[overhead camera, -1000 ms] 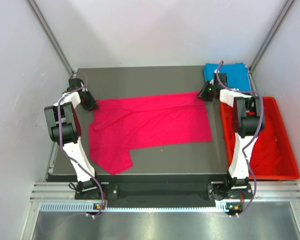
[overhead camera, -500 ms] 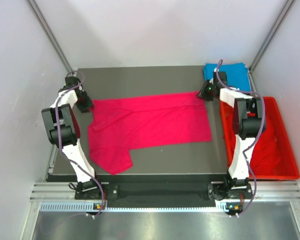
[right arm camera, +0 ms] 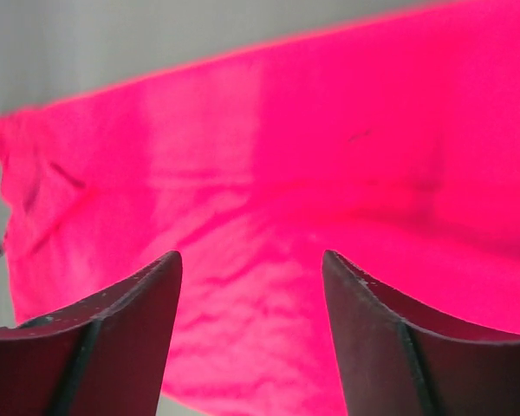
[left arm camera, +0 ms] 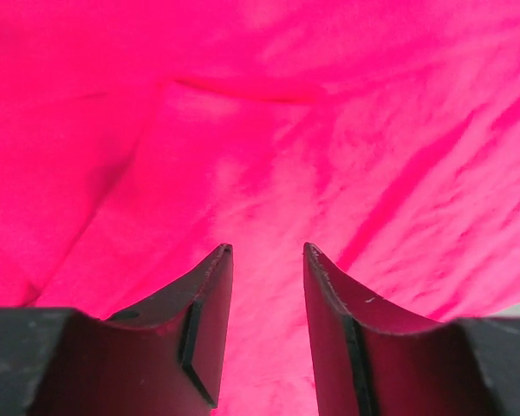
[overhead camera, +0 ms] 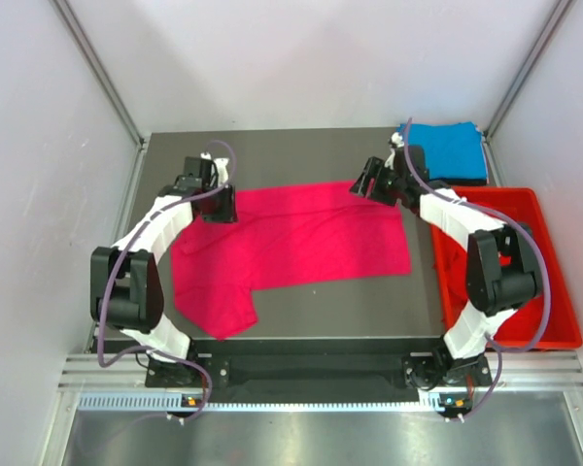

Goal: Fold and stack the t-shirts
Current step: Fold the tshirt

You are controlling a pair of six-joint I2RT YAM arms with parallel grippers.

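Shirt [overhead camera: 301,238], pink, lies across the worktop [overhead camera: 321,155]; left gripper [left arm camera: 264,251] and right gripper [right arm camera: 250,257] hover open, empty — best pinch its corners toward the far edge together, level.

Nothing readable is showing anywhere right now: no text, labels, brands, numbers or signs in any view.

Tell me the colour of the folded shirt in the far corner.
The folded shirt is sky blue; top external view.
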